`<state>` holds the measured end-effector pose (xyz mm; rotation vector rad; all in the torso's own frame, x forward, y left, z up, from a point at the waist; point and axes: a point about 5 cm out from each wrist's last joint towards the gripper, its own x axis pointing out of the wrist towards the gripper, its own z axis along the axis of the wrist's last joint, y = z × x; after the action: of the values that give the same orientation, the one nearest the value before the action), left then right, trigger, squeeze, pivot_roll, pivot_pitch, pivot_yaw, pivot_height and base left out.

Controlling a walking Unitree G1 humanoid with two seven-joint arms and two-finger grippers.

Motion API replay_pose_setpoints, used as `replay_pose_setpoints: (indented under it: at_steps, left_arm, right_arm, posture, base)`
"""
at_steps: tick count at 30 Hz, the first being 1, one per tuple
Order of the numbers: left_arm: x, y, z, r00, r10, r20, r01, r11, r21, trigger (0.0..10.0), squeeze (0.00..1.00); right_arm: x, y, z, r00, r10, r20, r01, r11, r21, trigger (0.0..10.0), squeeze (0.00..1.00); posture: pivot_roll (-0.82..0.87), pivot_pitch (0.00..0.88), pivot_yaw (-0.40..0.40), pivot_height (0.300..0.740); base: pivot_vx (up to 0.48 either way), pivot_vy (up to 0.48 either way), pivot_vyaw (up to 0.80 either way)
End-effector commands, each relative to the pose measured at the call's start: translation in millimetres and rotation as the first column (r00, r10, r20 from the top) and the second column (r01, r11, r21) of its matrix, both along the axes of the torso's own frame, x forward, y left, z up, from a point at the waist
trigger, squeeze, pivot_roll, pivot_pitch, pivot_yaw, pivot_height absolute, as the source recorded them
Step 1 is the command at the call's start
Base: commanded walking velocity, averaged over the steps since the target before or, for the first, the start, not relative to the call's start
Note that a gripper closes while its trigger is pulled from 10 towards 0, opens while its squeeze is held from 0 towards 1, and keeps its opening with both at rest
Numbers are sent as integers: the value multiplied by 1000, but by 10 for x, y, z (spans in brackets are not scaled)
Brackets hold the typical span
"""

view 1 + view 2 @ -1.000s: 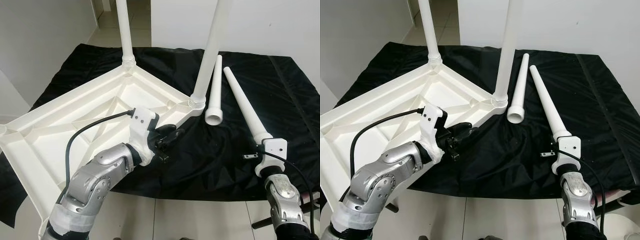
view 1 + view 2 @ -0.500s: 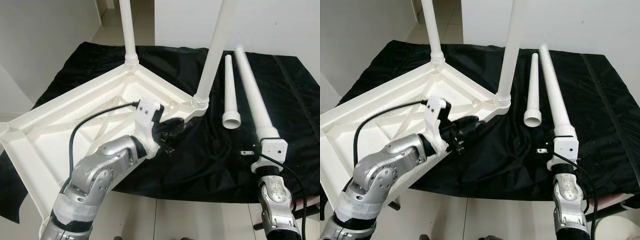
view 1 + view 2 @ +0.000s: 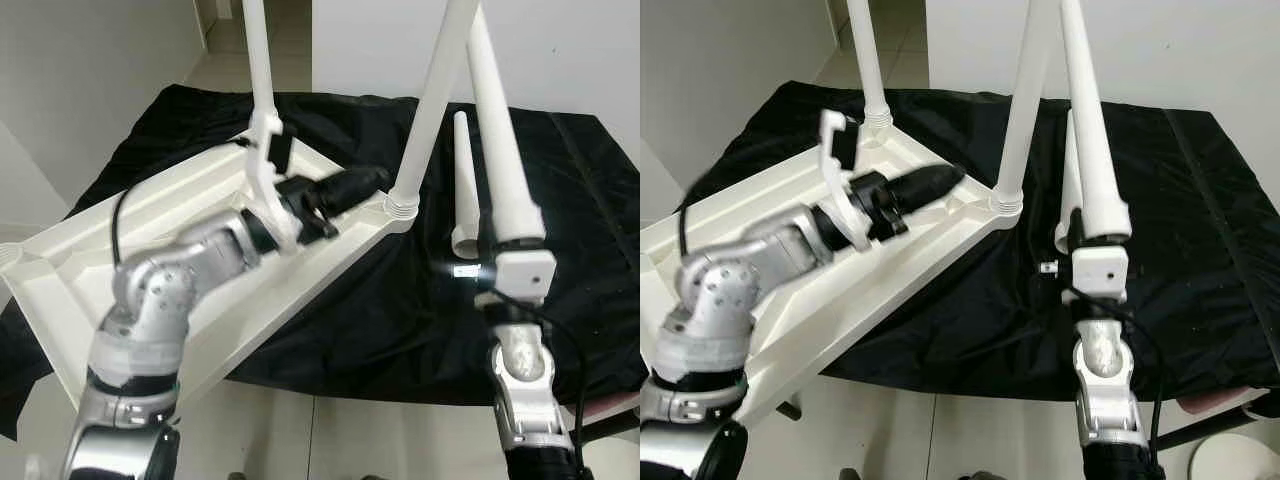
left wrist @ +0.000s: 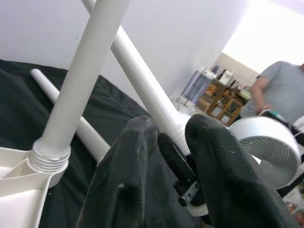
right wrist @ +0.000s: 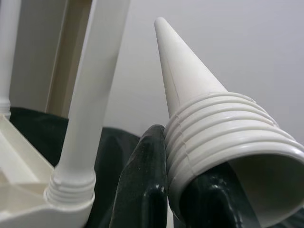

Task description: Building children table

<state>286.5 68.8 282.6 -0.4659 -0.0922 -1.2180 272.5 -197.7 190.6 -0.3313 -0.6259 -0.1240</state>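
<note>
Nearest the camera, the right claw [image 3: 497,248] pinches a white leg [image 3: 497,130] at its threaded wide end and holds it at a low slant, tip pointing away and slightly up; the right wrist view shows black fingers [image 5: 142,180] pressed against the thread ridges. Judgement: hollow moulded plastic, so light and stiff, but long and tapered, so it will lever in the grip; the smooth shaft looks slippery, and the ridged collar is the better hold. Threads could cross if started tilted. Left of it, the left claw [image 3: 355,186] reaches over the upturned tabletop [image 3: 120,260], fingers [image 4: 128,166] close together with a narrow gap, nothing between them. The tabletop lies underside up on the black-draped desk [image 3: 580,200], one end hanging off the near edge; ribbed plastic, rigid, bulky rather than heavy by the look of it, best steadied at a rim or corner. Count: four legs in all. Two fitted legs stand in corner sockets, one near the middle of the desk [image 3: 430,100], one further back [image 3: 258,60]. One held. One spare leg [image 3: 462,180] lies flat on the cloth just behind the held one, open end toward the camera. One tabletop. Far off in the left wrist view, a person [image 4: 280,90] stands in the room.
</note>
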Motion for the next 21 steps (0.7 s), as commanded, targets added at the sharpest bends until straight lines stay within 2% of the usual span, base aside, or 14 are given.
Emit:
replay_pose_setpoints:
  at_steps: [1, 2, 3, 5, 11, 12, 13, 16, 21]
  left_arm:
    - [-52, 44, 208, 963, -243, 115, 252, 965, -69, 10000, 1000]
    - [-18, 70, 298, 956, -266, 124, 278, 956, -90, 10000, 1000]
    - [-18, 70, 298, 956, -266, 124, 278, 956, -90, 10000, 1000]
    - [18, 98, 410, 944, -297, 142, 313, 944, -108, 10000, 1000]
    - [30, 86, 509, 934, -308, 180, 327, 941, -88, 10000, 1000]
    - [33, 81, 546, 932, -310, 189, 330, 940, -85, 10000, 0]
    - [33, 81, 546, 932, -310, 189, 330, 940, -85, 10000, 0]
    - [28, 94, 661, 916, -340, 215, 367, 925, -100, 10000, 0]
    - [65, 120, 763, 911, -347, 224, 380, 917, -122, 10000, 0]
  right_arm:
    - [22, 46, 370, 988, 22, 152, -14, 999, -50, 10000, 0]
    - [30, 73, 577, 973, 28, 231, -9, 996, -85, 10000, 0]
    - [30, 73, 577, 973, 28, 231, -9, 996, -85, 10000, 0]
    - [29, 124, 848, 943, 42, 331, -1, 992, -125, 10000, 0]
    - [15, 203, 1036, 915, 64, 399, -3, 988, -152, 10000, 0]
    - [-14, 244, 1105, 897, 78, 434, -3, 985, -171, 10000, 0]
    - [-14, 244, 1105, 897, 78, 434, -3, 985, -171, 10000, 0]
    - [-77, 406, 1213, 860, 156, 486, -26, 965, -263, 10000, 0]
    - [-50, 514, 1070, 876, 217, 430, -84, 948, -308, 10000, 0]
  posture:
    - [-41, 61, 16, 740]
    - [-41, 59, 19, 740]
    - [-41, 59, 19, 740]
    - [-43, 57, 23, 740]
    - [-44, 56, 27, 740]
    - [-44, 56, 27, 740]
    - [-44, 56, 27, 740]
    - [-42, 55, 34, 740]
    - [-39, 48, 32, 740]
  base:
    - [0, 0, 0]
    - [0, 0, 0]
    - [0, 0, 0]
    - [0, 0, 0]
    - [0, 0, 0]
    - [0, 0, 0]
    - [0, 0, 0]
    - [0, 0, 0]
    - [0, 0, 0]
